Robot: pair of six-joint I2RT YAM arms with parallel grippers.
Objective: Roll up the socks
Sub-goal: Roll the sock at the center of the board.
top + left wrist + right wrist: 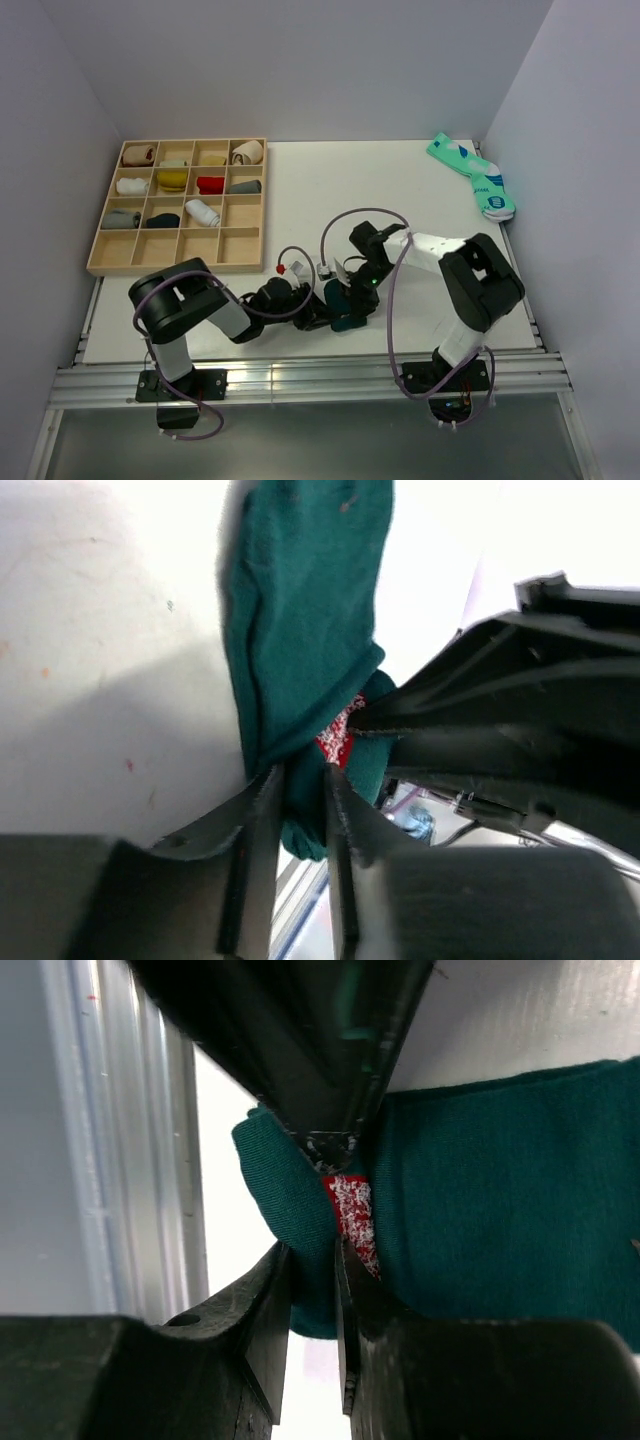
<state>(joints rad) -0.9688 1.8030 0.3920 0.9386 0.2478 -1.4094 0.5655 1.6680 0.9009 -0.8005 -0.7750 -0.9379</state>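
Observation:
A dark green sock lies bunched near the table's front edge, between the two arms. In the left wrist view the sock runs away from the camera, with a red-and-white figure at its near end. My left gripper is shut on a fold of that end. My right gripper pinches it from the right, beside the figure. Seen from the right wrist, the sock fills the right side and my right gripper is shut on its rounded end. The left gripper bites from above.
A wooden compartment tray with several rolled socks sits at the back left. A mint-green pair lies at the back right corner. The aluminium rail along the table's front edge runs close below the grippers.

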